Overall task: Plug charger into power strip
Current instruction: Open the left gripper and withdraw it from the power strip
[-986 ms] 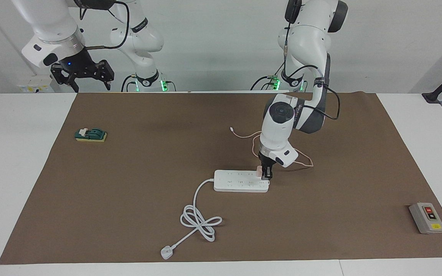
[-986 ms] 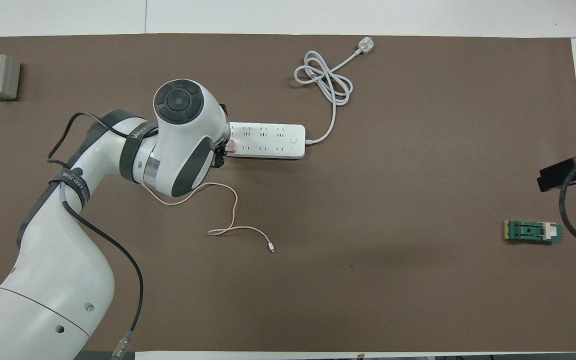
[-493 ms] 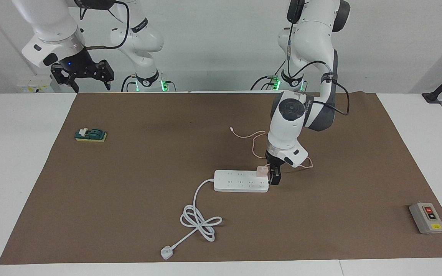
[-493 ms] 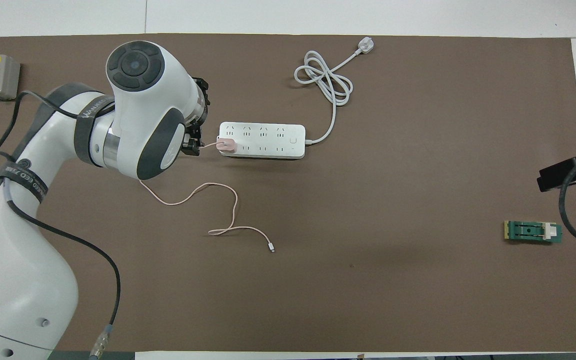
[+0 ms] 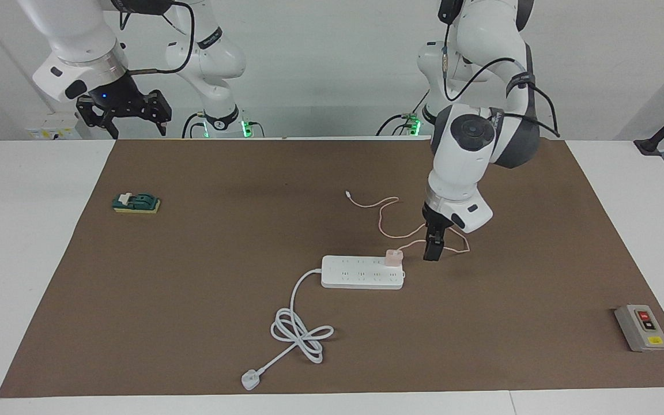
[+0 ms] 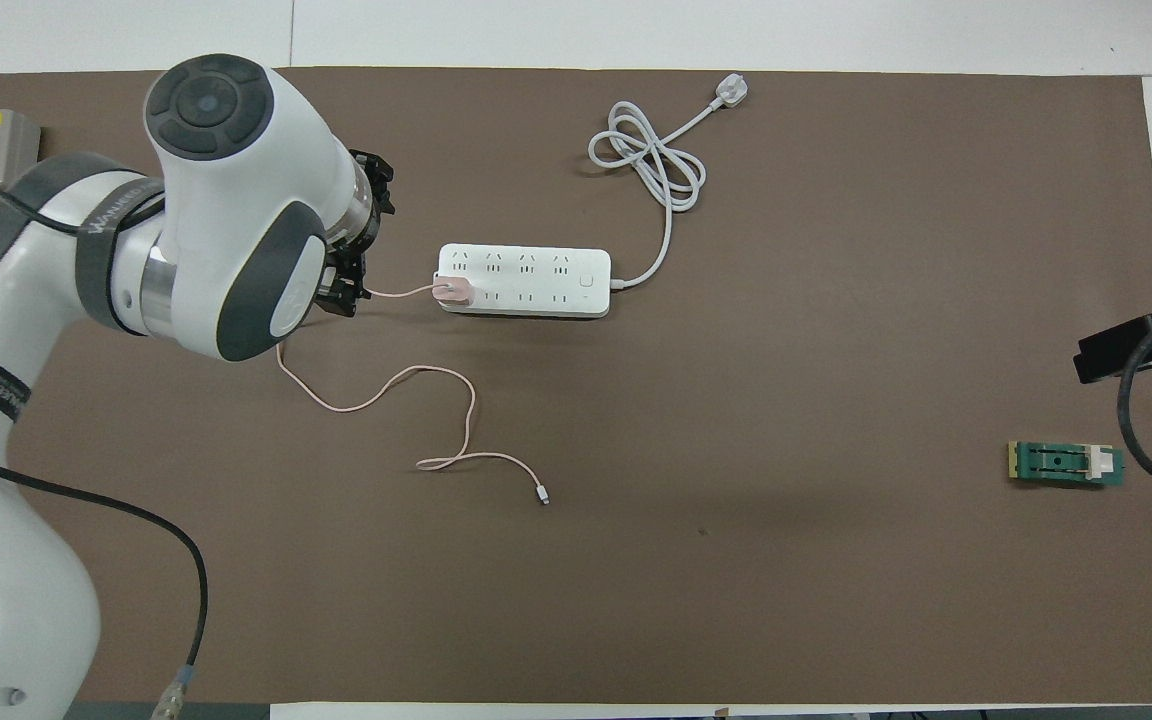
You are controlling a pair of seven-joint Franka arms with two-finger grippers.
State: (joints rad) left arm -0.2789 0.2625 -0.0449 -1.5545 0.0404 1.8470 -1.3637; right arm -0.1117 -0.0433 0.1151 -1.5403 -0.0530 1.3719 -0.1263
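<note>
Since the charger (image 5: 393, 257) already sits upright on the power strip (image 5: 362, 272), at the socket nearest the left arm's end of the table, treat the step in hand as a clean retreat, not another push. Your left gripper (image 5: 432, 252) hangs just beside the strip's end, over the bare mat, holding nothing; its fingers are wide open. Note that the pink cable (image 6: 391, 385) leaves the charger toward that gripper and, in the overhead view, runs right under the wrist before looping back across the mat toward the robots. Judgement: the risk is snagging that cable and tugging the cube out. Lift straight up first, then travel, and keep the fingers off the cable run. Check seating from the facing view: the cube looks flush with the strip, but the prongs are hidden, so full insertion is unconfirmed. Right gripper (image 5: 124, 112) waits above the table edge near its base, fingers apart and empty.
</note>
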